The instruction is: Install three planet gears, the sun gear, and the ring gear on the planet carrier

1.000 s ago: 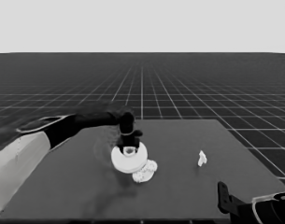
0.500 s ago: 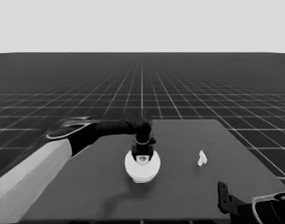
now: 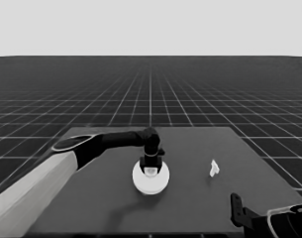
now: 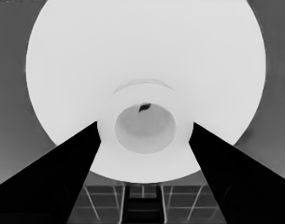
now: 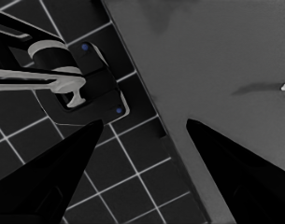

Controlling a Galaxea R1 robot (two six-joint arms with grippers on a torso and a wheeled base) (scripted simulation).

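Left gripper [image 3: 151, 167] and its larger round part [image 3: 150, 179] carried rightward from a second ago, now covering the smaller round part and gears seen beside it earlier

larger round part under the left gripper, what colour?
White. The larger round part shows best in the left wrist view, with the left gripper at its raised middle.

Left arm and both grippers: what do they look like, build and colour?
The left arm is pale grey and thick on its rear part, then turns to a slimmer black tube toward the wrist. The left gripper has two long, pointed black fingers, plain dark wedges. The right gripper is black too, with a thin pale outline on the arm behind it. No cables or markings show.
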